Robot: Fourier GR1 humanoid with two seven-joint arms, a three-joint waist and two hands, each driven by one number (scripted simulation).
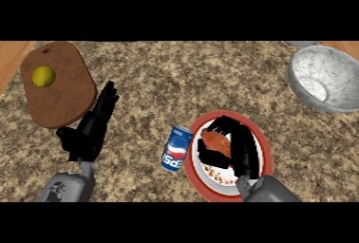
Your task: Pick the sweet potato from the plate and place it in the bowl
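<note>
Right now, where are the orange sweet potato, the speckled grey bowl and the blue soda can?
orange sweet potato (214,141), head view, on its bare top between the right hand's fingers.
speckled grey bowl (335,71), head view, on its inner wall.
blue soda can (176,149), head view, on its side label.

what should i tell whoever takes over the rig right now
Right hand: over the red-rimmed plate, fingers and thumb curled round the sweet potato, which is still at the plate.
Left hand: open, resting at the left, holding nothing.
Bowl: far right of the counter, nothing visible in it.
A soda can lies just left of the plate.
Done: hand closed on the sweet potato.
Left: lift it, carry it to the bowl, release.
</note>
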